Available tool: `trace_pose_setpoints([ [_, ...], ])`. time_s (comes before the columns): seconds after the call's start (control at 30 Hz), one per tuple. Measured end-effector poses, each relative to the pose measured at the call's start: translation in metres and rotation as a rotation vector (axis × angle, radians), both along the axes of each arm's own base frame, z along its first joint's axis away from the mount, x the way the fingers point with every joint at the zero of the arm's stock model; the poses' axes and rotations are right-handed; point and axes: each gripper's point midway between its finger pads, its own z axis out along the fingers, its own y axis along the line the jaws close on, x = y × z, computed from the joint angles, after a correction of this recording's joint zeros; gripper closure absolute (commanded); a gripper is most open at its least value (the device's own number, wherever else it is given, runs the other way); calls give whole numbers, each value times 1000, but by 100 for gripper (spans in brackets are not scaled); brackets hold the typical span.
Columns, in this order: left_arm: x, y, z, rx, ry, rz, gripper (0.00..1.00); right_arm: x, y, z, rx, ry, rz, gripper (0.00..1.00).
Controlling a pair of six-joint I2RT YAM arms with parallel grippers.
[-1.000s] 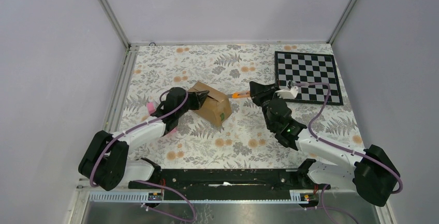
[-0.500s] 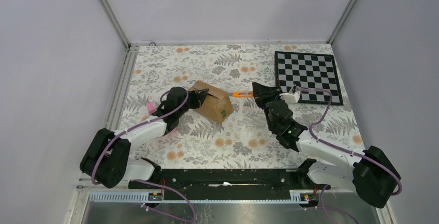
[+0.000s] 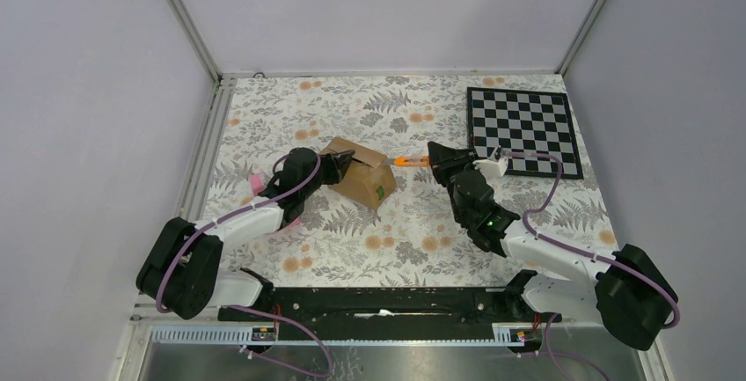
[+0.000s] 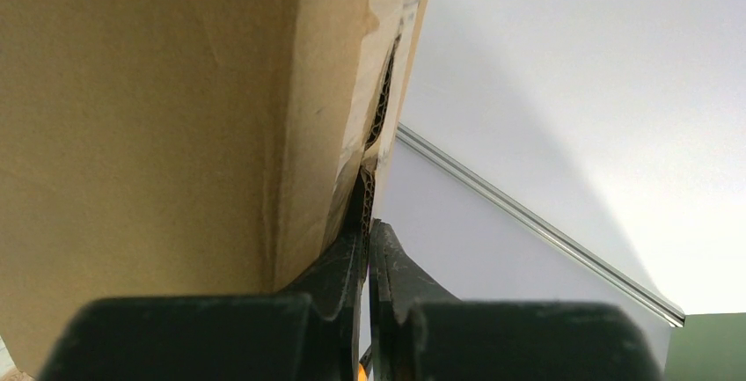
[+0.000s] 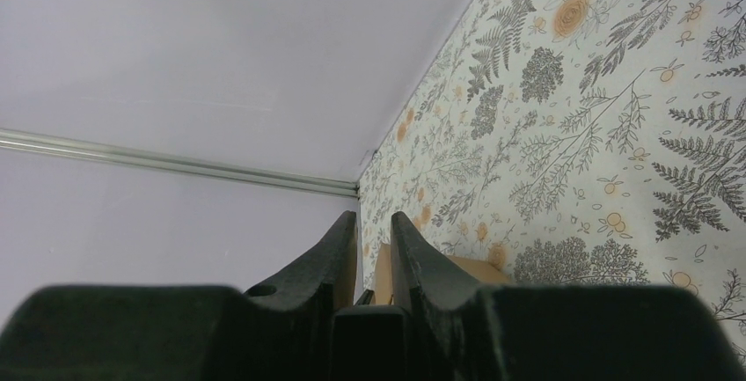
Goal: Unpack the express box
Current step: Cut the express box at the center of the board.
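express box (image 3: 359, 174) is seen on the floral mat (image 3: 413, 223), well apart from the checkerboard (image 3: 524, 131), off its left edge and a bit nearer the arm bases. It is set askew to the checkerboard's edges.

left gripper (image 3: 340, 167) is clamped on a flap edge at the box end facing away from the checkerboard. In the wrist view the fingers (image 4: 339, 262) are pressed together with the corrugated edge pinched between them; no gap is seen.

right gripper (image 3: 434, 159) is placed between box and checkerboard, just off the checkerboard's near-left corner. Its jaws are only narrowly apart, closed on the orange-and-black cutter (image 3: 410, 161). The cutter's blade end is pointed at the box's upper edge on the checkerboard side; whether the tip is touching cardboard cannot be told.

pink object (image 3: 255, 184) is partly hidden by the left arm, beyond the box as seen from the checkerboard.
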Motion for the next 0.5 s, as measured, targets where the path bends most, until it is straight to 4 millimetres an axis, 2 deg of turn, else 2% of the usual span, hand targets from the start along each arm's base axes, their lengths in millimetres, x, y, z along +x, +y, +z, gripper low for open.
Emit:
trace_pose_setpoints([
  [0.5,0,0,0,-2,-1,1,100,4,-5,-16,-4,48,-24,100],
])
